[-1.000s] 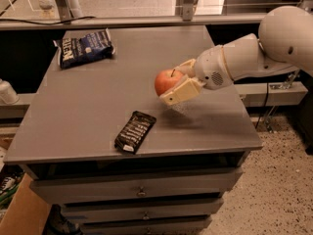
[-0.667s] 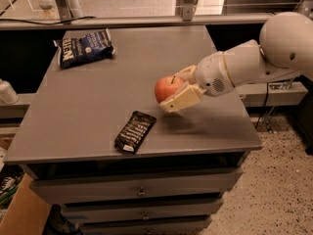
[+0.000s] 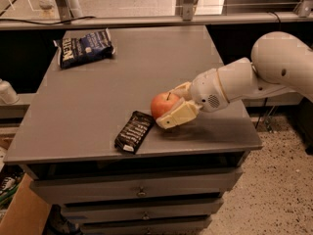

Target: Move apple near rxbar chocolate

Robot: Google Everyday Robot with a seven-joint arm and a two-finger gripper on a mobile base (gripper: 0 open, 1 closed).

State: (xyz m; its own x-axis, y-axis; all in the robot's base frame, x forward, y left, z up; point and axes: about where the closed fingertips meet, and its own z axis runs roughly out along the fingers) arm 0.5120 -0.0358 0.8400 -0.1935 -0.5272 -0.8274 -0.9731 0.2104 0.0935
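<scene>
The red-orange apple (image 3: 163,105) with a short dark stem is held between the cream fingers (image 3: 178,117) of my gripper (image 3: 168,106), which reaches in from the right on a white arm. The gripper is shut on the apple, low over the front of the grey table (image 3: 98,82). The rxbar chocolate (image 3: 134,131), a flat black bar with white lettering, lies on the table just left of and below the apple, close to the front edge. A small gap separates the apple from the bar.
A crinkled blue-and-white chip bag (image 3: 84,47) lies at the table's back left corner. Drawers (image 3: 141,192) run below the front edge. A cardboard box (image 3: 19,214) stands at the lower left. A shelf rail (image 3: 146,19) runs behind the table.
The gripper has carried the apple lower and toward the front of the table, so it now sits close beside the black bar. The bar and the chip bag have not moved.
</scene>
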